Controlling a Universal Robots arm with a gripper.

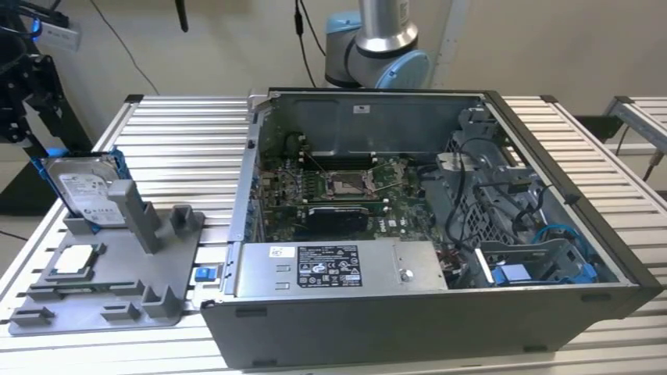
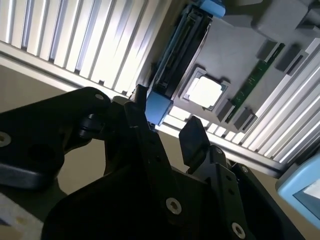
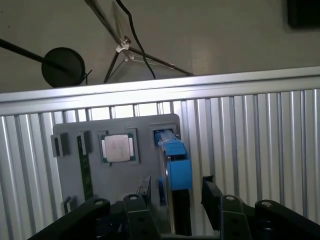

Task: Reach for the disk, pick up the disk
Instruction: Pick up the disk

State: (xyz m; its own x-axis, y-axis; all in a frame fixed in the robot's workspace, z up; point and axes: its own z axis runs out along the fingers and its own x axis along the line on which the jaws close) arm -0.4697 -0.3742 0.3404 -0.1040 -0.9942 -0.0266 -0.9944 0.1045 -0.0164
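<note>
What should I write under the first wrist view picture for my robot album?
Open gripper poised at the blue-railed disk standing in its grey tray, square chip alongside.

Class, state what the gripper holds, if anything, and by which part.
Nothing: the open gripper straddles the disk, its fingers not touching it.

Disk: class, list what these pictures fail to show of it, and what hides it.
Label face: both wrist views see the disk edge-on; in the exterior view its print is too small to read.
Lower part: in the exterior view the grey holder covers it.
Near end: in the first wrist view it runs under the gripper and off the frame.
</note>
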